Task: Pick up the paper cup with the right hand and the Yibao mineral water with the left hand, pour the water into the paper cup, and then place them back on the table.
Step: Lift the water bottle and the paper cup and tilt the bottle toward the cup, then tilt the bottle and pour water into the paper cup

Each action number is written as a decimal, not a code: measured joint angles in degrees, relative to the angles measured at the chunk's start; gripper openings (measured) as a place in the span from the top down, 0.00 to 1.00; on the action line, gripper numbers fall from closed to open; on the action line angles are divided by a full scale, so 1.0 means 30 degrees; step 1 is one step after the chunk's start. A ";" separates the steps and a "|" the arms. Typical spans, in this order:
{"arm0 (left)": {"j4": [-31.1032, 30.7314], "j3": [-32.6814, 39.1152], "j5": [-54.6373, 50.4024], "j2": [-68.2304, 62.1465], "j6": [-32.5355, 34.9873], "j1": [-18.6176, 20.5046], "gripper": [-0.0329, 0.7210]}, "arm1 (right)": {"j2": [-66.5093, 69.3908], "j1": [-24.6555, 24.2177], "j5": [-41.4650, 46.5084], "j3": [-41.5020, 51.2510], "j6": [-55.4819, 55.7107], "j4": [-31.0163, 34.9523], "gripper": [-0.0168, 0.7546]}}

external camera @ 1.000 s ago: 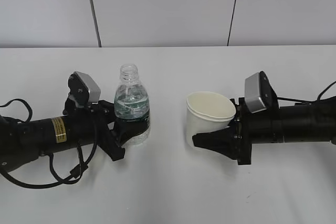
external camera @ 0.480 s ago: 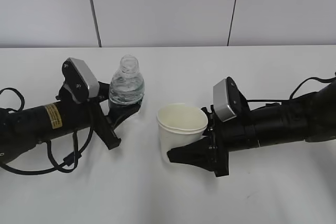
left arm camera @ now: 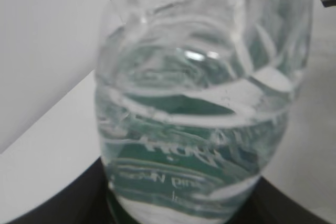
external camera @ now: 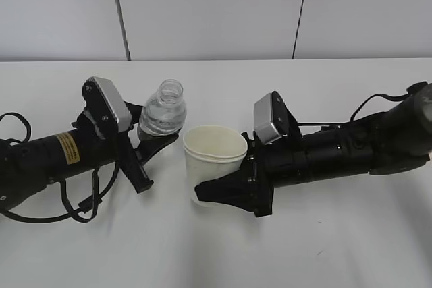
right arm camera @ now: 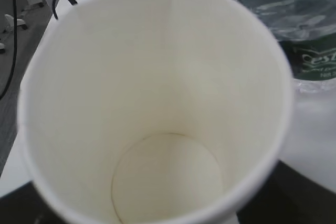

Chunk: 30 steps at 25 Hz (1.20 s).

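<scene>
Tilting toward the paper cup, the Yibao mineral water is sitting pinched in the left hand above the table. Just beside it, the right hand is clamping the dry cup, its mouth facing up, near the bottle's open neck.

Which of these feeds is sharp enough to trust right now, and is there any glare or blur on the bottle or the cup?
Exterior view: sharp, evenly lit, soft shadows on the table. Left wrist view: the Yibao mineral water fills the frame, soft-focused, with small glints and refraction warping the label. Right wrist view: the paper cup interior is clear, its near rim blurred.
</scene>
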State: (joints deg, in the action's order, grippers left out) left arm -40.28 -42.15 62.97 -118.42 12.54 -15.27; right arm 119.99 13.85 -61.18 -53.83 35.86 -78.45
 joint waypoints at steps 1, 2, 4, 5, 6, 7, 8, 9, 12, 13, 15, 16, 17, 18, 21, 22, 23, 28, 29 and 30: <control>0.0060 0.0000 0.0000 0.0000 0.0202 0.0000 0.49 | 0.0098 0.0045 0.0000 -0.0132 0.0133 0.0000 0.30; 0.0151 0.0000 0.0000 0.0017 0.0328 0.0000 0.49 | 0.0170 0.0126 0.0000 -0.0251 0.0300 0.0000 0.30; 0.0377 0.0000 0.0000 0.0073 0.0551 0.0000 0.49 | 0.0247 0.0407 0.0000 -0.0427 0.0597 -0.0038 0.30; 0.0495 0.0000 -0.0006 0.0142 0.0858 0.0000 0.49 | 0.0247 0.0566 0.0000 -0.0506 0.0636 -0.0039 0.30; 0.0618 0.0000 -0.0006 0.0228 0.1253 0.0000 0.49 | 0.0247 0.0698 0.0000 -0.0545 0.0725 -0.0039 0.30; 0.0675 0.0000 -0.0006 0.0302 0.1546 0.0000 0.49 | 0.0247 0.0875 0.0080 -0.0626 0.0725 -0.0079 0.30; 0.0702 0.0000 -0.0006 0.0341 0.1850 0.0000 0.49 | 0.0247 0.1071 0.0283 -0.0712 0.0755 -0.0080 0.30; 0.0702 0.0000 -0.0006 0.0391 0.2056 0.0000 0.49 | 0.0247 0.1193 0.0466 -0.0823 0.0767 -0.0080 0.30; 0.0720 0.0000 -0.0092 0.0672 0.2826 0.0000 0.49 | 0.0247 0.1373 0.0826 -0.1102 0.1031 -0.0080 0.30; 0.0733 0.0000 -0.0060 0.0774 0.3277 0.0000 0.49 | 0.0247 0.1373 0.0940 -0.1218 0.1212 -0.0080 0.30; 0.0756 0.0000 -0.0121 0.1019 0.4215 0.0000 0.49 | 0.0247 0.1373 0.1059 -0.1391 0.1450 -0.0080 0.30; 0.0802 0.0000 -0.0136 0.1085 0.4680 0.0000 0.49 | 0.0247 0.1373 0.1085 -0.1441 0.1555 -0.0080 0.30; 0.0859 0.0000 -0.0082 0.1161 0.5048 0.0000 0.49 | 0.0247 0.1373 0.1101 -0.1513 0.1683 -0.0080 0.30; 0.0880 0.0000 -0.0127 0.1249 0.5316 0.0000 0.49 | 0.0247 0.1373 0.1101 -0.1514 0.1721 -0.0080 0.30; 0.1245 0.0018 -0.0141 0.1447 0.6564 0.0000 0.49 | 0.0247 0.1373 0.1134 -0.1541 0.1885 -0.0080 0.30; 0.1455 0.0018 -0.0133 0.1447 0.7027 0.0000 0.49 | 0.0247 0.1373 0.1149 -0.1541 0.1977 -0.0108 0.30; 0.1636 0.0018 -0.0155 0.1447 0.7577 0.0000 0.49 | 0.0247 0.1373 0.1149 -0.1541 0.2049 -0.0108 0.30; 0.1925 0.0018 -0.0155 0.1447 0.8874 0.0000 0.49 | 0.0247 0.1373 0.1182 -0.1541 0.2170 -0.0108 0.30; 0.1953 0.0018 -0.0155 0.1447 0.9065 0.0000 0.49 | 0.0247 0.1373 0.1215 -0.1541 0.2170 -0.0108 0.30; 0.1977 0.0018 -0.0155 0.1447 0.9395 0.0000 0.49 | 0.0247 0.1373 0.1265 -0.1541 0.2170 -0.0108 0.30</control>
State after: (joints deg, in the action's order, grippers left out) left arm -34.35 -42.10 62.50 -114.08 40.72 -15.27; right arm 120.73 17.97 -57.38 -58.46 42.37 -78.77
